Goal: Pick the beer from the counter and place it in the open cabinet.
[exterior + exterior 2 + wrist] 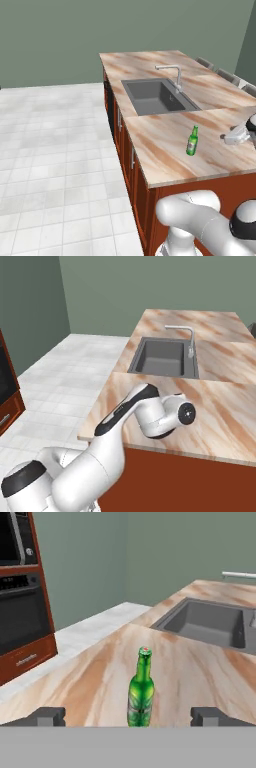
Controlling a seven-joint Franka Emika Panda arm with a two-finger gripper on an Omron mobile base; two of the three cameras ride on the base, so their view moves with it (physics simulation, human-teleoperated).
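Hand view has the upright beer point(141, 688) centred between the wide-open, empty gripper point(128, 716), so push straight forward along the counter point(95, 677) and close around its body.

We see the beer point(141, 688) upright on the counter point(95, 682), near the sink point(210, 623), centred between our gripper's point(128, 716) wide-spread fingertips point(47, 716).

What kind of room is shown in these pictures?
Most likely a simulated kitchen: a marble-look counter with a sunken sink and faucet, a built-in oven in wood cabinetry, and a tiled floor.
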